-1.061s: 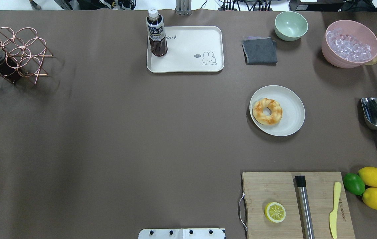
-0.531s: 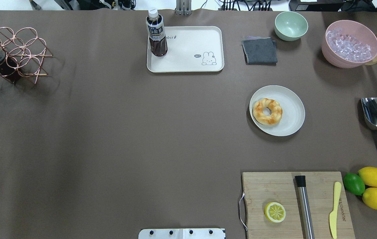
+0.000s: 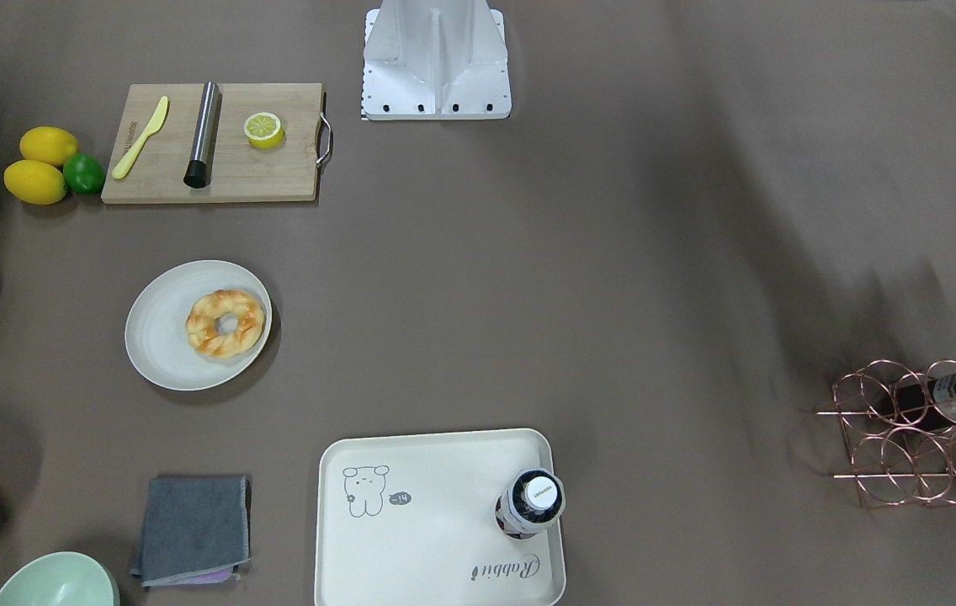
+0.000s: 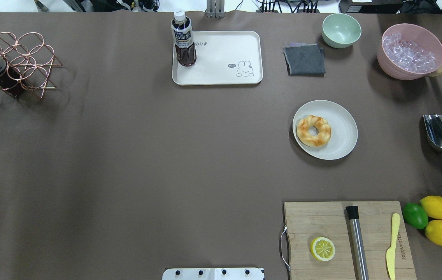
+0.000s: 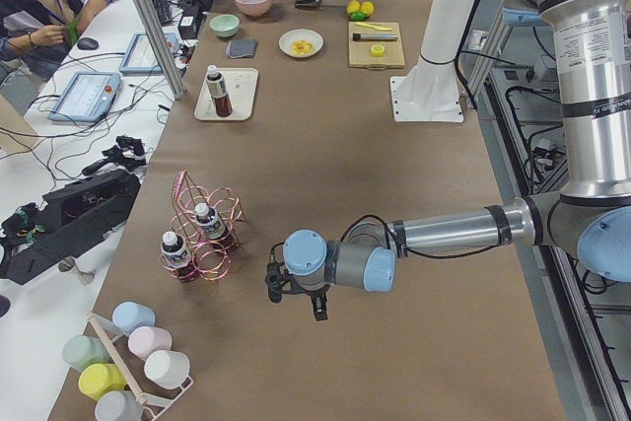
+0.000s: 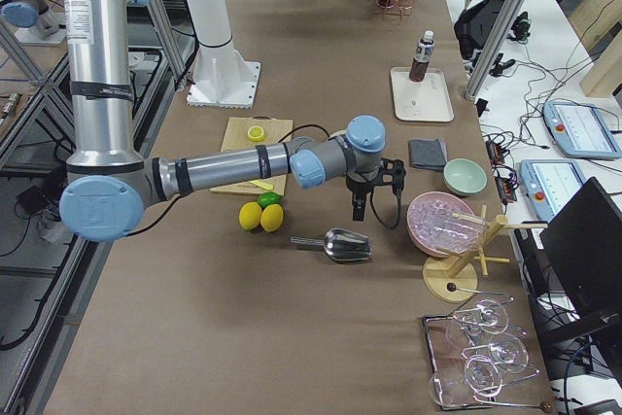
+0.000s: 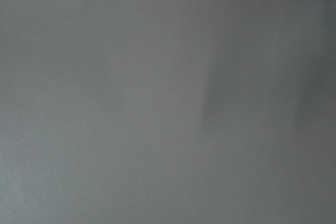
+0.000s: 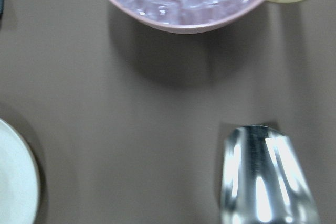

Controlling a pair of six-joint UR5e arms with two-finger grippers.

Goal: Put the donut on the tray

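Right gripper (image 6: 374,203) hangs over the table between the pink bowl (image 6: 442,225) of ice and the metal scoop (image 6: 342,244), fingers pointing down. It only really shows in the side view, but the jaws are spread wide open. It isn't carrying anything that I can see. Its wrist cam has the bowl along the top, the scoop at lower right and a sliver of the plate at the lower left edge, so it's near the plate but not over it.

Left gripper (image 5: 296,300) is low in the middle of the left side view, well apart from all the action. Same deal, the jaws are wide open. Its wrist cam shows only bare table.

Progress-wise, I'd say basically nothing is done yet. In the overhead view the donut (image 4: 313,130) sits flat on the round plate (image 4: 343,116), right of centre. The tray (image 4: 225,70) is up in the top middle, well apart from it. A bottle (image 4: 183,39) stands upright in the tray's upper left corner, and the rest of the tray looks free.

What's left, as I read it: reach the donut, grab it, lift, carry it up and left to the tray and set it down clear of the bottle.
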